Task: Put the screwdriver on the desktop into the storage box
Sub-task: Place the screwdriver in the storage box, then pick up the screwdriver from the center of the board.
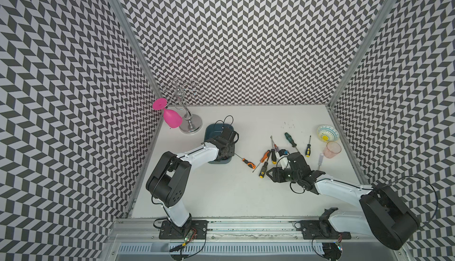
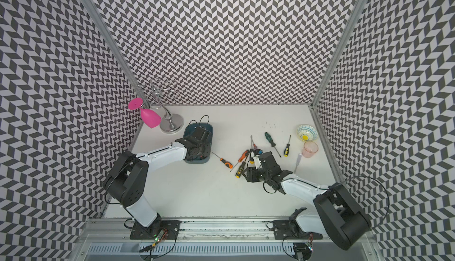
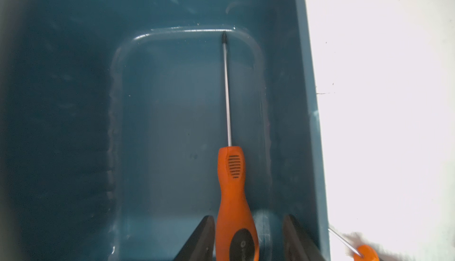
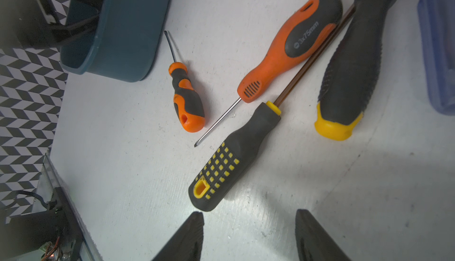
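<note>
Left gripper (image 3: 248, 216), jaws spread, straddles the orange screwdriver (image 3: 231, 186) lying in the storage box (image 3: 307, 75), handle end cut off. Box sits nine o'clock of loose screwdrivers (image 1: 264, 169). Right gripper (image 4: 249, 211) spread, empty, over the desktop (image 4: 123, 136).

Chrome wire glass rack (image 1: 190, 125) standing in the far left corner, magenta plastic goblet (image 1: 172, 119) hanging foot-up and tilted from it, small patterned bowl (image 1: 328, 133) with a yellow centre at the far right, translucent pink tumbler (image 1: 332, 149) just beside the bowl, black-and-white chevron walls (image 1: 246, 38) all round.
</note>
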Controlling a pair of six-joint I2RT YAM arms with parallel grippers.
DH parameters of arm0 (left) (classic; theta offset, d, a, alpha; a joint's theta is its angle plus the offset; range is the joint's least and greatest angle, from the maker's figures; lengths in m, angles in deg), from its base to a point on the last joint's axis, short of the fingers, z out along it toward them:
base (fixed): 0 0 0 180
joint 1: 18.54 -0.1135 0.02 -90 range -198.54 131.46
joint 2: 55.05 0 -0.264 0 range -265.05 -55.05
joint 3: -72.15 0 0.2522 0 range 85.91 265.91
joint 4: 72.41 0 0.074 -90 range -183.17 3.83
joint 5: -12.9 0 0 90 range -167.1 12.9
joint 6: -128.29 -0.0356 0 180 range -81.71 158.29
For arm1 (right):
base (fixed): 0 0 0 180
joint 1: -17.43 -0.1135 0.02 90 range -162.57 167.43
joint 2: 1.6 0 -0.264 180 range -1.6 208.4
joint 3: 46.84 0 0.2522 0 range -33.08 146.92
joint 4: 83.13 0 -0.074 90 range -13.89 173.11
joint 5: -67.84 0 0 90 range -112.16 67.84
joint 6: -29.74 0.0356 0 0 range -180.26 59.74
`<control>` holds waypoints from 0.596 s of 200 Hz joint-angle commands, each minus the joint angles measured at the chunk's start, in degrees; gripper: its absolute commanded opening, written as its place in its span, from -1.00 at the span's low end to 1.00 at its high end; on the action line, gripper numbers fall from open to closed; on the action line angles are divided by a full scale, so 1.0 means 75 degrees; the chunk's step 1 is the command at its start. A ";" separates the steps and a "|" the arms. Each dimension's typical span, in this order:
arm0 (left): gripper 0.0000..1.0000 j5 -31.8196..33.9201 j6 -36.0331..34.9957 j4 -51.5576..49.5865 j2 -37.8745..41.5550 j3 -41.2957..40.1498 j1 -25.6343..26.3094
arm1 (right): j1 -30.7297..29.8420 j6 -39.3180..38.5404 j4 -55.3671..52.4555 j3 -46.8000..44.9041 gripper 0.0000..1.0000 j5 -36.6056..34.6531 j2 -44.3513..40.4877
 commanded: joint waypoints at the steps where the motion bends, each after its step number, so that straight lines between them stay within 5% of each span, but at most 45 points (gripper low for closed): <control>1: -0.02 0.0027 0.0137 -0.0028 0.0589 -0.0060 -0.0036 | -0.0045 -0.0010 0.0250 0.0070 0.25 -0.0147 0.0023; 119: 0.17 -0.0957 0.1429 0.0285 0.4051 -0.2097 0.0680 | -0.0056 -0.0098 -0.0536 0.0630 0.26 -0.0515 -0.0329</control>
